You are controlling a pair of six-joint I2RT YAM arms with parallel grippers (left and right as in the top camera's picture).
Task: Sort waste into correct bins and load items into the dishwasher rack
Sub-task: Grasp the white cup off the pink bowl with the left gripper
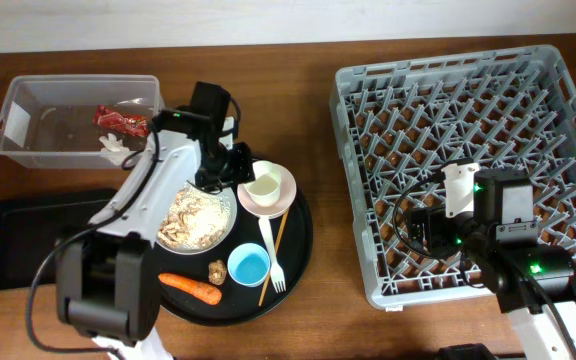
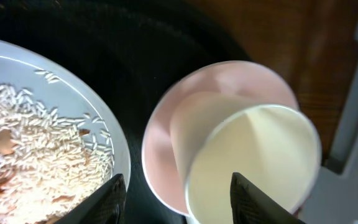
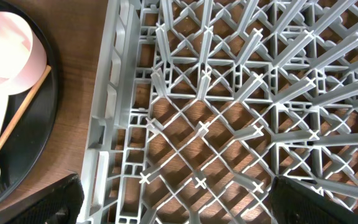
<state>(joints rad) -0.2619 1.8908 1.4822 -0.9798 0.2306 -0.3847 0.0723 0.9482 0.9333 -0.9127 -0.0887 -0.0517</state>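
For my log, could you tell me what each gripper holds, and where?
Right gripper: open, empty. Left gripper is at the white cup; whether it grips cannot be told.

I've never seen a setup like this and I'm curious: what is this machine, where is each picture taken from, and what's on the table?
A two-armed robot works at a table. One picture looks down from above; the other two come from cameras on each wrist. The left hand hangs open over a white cup in a pink bowl, on a round tray with a plate, carrot, blue cup and fork. The right hand is open and empty above a grey rack. A tub at the left holds rubbish.
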